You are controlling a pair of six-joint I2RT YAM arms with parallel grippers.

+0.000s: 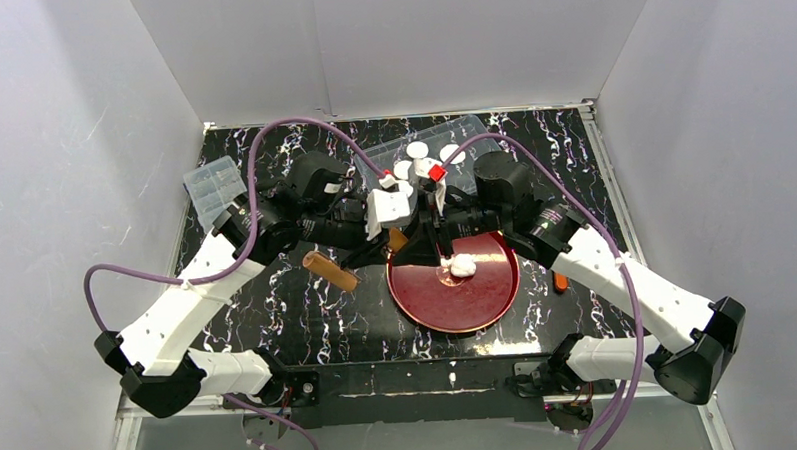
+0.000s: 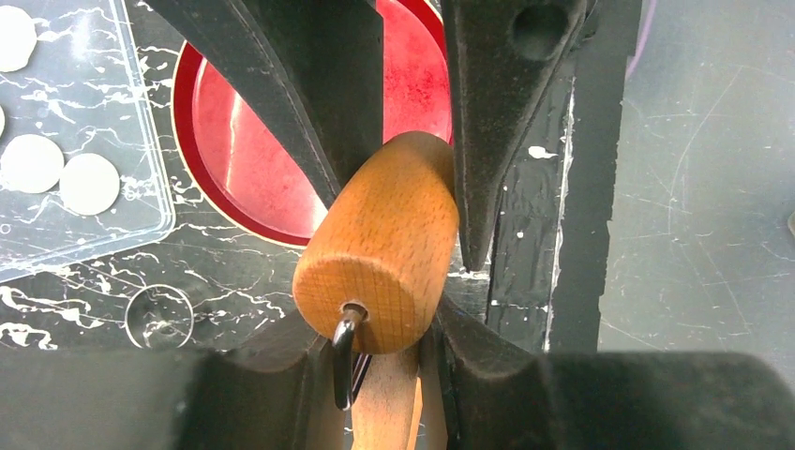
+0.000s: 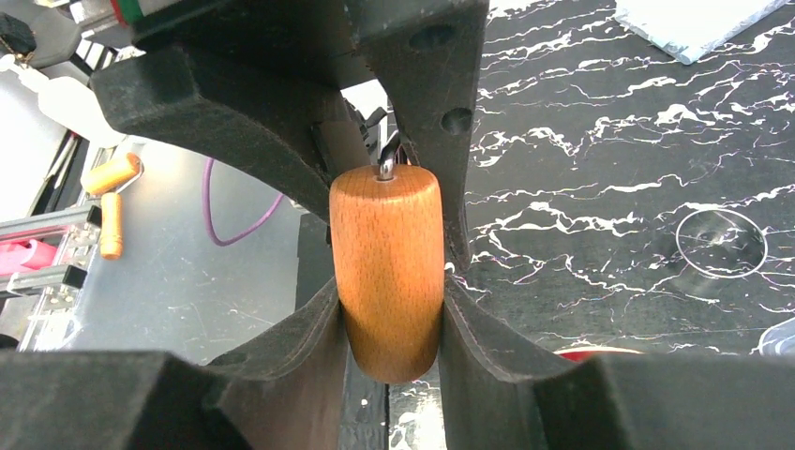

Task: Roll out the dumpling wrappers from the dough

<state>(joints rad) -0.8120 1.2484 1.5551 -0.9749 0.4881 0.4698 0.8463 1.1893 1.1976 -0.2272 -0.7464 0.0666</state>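
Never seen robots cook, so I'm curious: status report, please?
Left jaws, right jaws both shut on wooden roller. Dough lump unrolled on red plate. Nothing in the way.

Black marbled table [image 1: 317, 310] bears red plate [image 1: 480, 304] and clear tray [image 2: 105, 94].

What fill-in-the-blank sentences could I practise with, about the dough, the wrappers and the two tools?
1. The dough lies as one lump on the ______ plate.
2. The left tool and the right tool both grip the ______ rolling pin.
3. The dumpling wrappers lie in a clear tray, and their colour is ______.

Missing words: red; wooden; white.
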